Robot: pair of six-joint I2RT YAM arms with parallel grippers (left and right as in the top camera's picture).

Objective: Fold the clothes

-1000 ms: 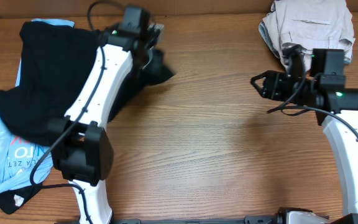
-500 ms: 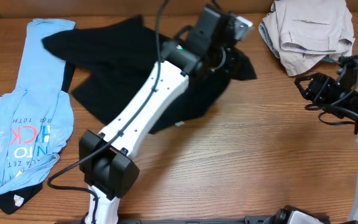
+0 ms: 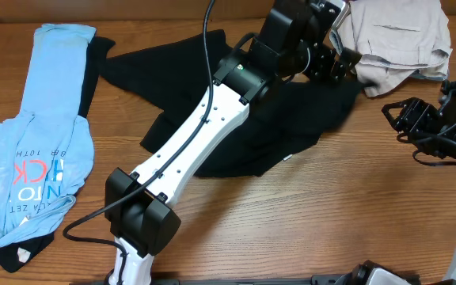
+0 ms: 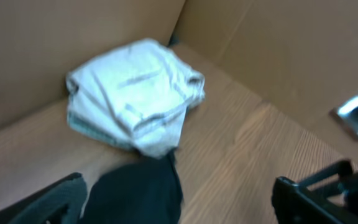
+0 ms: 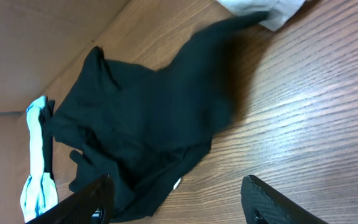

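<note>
Brown wooden table [image 3: 307, 222], big plain black cloth shirt [image 3: 291, 119] sprawled around 12 o'clock. Left gripper [image 4: 179, 196] is spread at its 1 o'clock tip; right gripper [image 3: 393, 116] spread too, at 3 o'clock.

Even warm light, blurred wrist views

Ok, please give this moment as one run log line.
black shirt: spread, unfolded | left gripper: open, at its edge | right gripper: open, empty | light blue T-shirt: far left, unfolded

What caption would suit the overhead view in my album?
Left end effector at the corner of a spread black shirt, near a beige bundle; right end effector open, apart.
</note>
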